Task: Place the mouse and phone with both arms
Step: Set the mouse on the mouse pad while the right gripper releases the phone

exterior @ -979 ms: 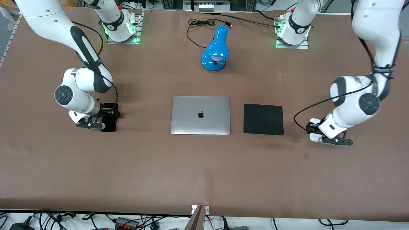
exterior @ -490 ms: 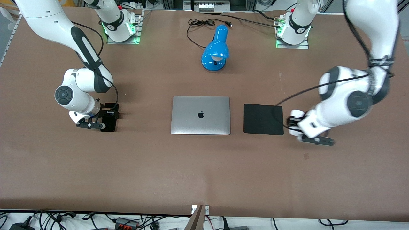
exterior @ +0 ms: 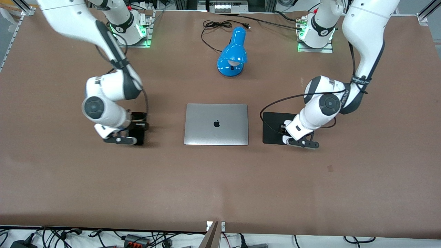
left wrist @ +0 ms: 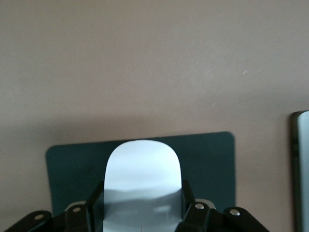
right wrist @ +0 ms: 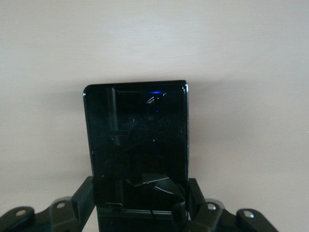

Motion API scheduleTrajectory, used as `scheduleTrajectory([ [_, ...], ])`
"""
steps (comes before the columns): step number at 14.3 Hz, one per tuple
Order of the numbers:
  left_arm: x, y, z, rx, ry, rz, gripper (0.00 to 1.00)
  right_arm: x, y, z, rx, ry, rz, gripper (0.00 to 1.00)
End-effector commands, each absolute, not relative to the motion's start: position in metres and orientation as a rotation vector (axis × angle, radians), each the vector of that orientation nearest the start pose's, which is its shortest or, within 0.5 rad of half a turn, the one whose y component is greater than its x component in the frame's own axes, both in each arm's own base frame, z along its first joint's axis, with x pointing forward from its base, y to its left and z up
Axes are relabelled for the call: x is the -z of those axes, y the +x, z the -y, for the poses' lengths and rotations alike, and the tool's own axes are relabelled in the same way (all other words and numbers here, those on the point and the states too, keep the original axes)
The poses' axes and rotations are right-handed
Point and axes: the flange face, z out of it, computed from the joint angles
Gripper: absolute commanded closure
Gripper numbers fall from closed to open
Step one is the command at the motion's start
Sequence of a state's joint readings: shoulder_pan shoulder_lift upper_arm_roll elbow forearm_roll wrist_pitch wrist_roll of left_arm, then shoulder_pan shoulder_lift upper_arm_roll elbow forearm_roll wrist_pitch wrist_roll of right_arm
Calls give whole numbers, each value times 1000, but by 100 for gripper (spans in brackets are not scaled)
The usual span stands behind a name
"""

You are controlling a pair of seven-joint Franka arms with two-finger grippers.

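My left gripper (exterior: 285,132) is shut on the white oval mouse (left wrist: 143,174) and holds it over the black square pad (exterior: 272,127), which also shows under the mouse in the left wrist view (left wrist: 207,159). In the front view the hand hides most of the mouse. I cannot tell whether the mouse touches the pad. My right gripper (exterior: 134,129) is shut on one end of the black phone (exterior: 139,136). It holds the phone low over the bare table, between the laptop and the right arm's end. The phone's glossy face (right wrist: 137,135) sticks out past the fingers (right wrist: 82,193).
A closed silver laptop (exterior: 216,124) lies at the table's middle, beside the pad; its edge shows in the left wrist view (left wrist: 301,169). A blue desk lamp (exterior: 233,53) with a black cord lies farther from the camera, between the arm bases.
The left gripper carried the mouse from over bare table toward the laptop, to over the pad. The right gripper moved the phone a little toward the laptop.
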State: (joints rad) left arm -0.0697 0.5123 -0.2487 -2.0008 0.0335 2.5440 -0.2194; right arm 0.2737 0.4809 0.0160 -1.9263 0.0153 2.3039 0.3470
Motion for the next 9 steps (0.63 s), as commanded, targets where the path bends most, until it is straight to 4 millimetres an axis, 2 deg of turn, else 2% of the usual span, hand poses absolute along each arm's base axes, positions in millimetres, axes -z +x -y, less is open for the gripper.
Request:
scheduleTrajectory([
  [1,-202,572,183,43,-3235,-139,69,-212,591,-193,-201,-3154,-186,77],
  [2,-194,569,183,61,-3241,-138,69,-208,587,-210,-205,-3159,-146,77],
  [4,-180,562,181,82,-3250,-128,68,-202,587,-219,-206,-3164,-116,77],
  [5,-177,560,179,70,-3250,-126,64,-198,586,-224,-202,-3163,-83,77],
  [6,-176,560,179,70,-3250,-121,53,-193,585,-228,-191,-3165,-67,77],
  [7,-176,560,179,70,-3250,-118,25,-192,584,-235,-179,-3163,-45,77],
  [8,-176,560,178,67,-3250,-113,5,-189,583,-236,-181,-3164,4,77],
  [9,-179,563,175,80,-3250,-108,0,-189,583,-235,-179,-3160,79,77],
])
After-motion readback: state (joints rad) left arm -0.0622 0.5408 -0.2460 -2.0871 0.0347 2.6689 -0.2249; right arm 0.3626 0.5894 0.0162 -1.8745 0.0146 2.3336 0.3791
